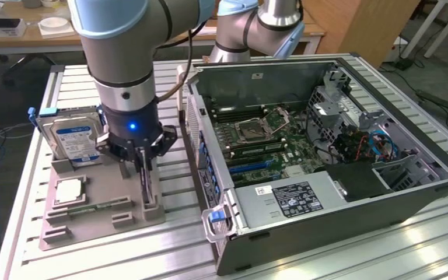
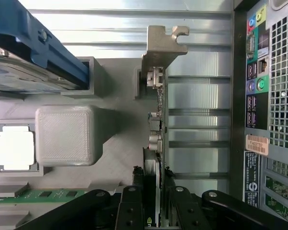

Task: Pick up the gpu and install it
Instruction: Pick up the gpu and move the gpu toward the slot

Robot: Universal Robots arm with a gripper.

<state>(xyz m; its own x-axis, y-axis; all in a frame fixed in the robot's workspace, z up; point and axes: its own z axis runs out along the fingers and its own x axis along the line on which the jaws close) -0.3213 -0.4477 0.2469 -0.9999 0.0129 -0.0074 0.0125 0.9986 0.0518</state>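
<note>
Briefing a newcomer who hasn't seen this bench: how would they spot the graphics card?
Beside the open computer case, on the exterior view's left, sits a grey parts holder. The graphics card stands on edge along the holder's side nearest the case, under the gripper. Unlike the hard drive and square chip, it is thin, dark, with a metal bracket.

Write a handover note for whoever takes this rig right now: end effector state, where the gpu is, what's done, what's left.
End effector: at the gpu's upper edge; gripping it.
Gpu: standing on edge in the grey holder tray, beside the open computer case.
Done: end effector positioned at the card.
Left: gpu not yet lifted, not yet installed in the case.
</note>
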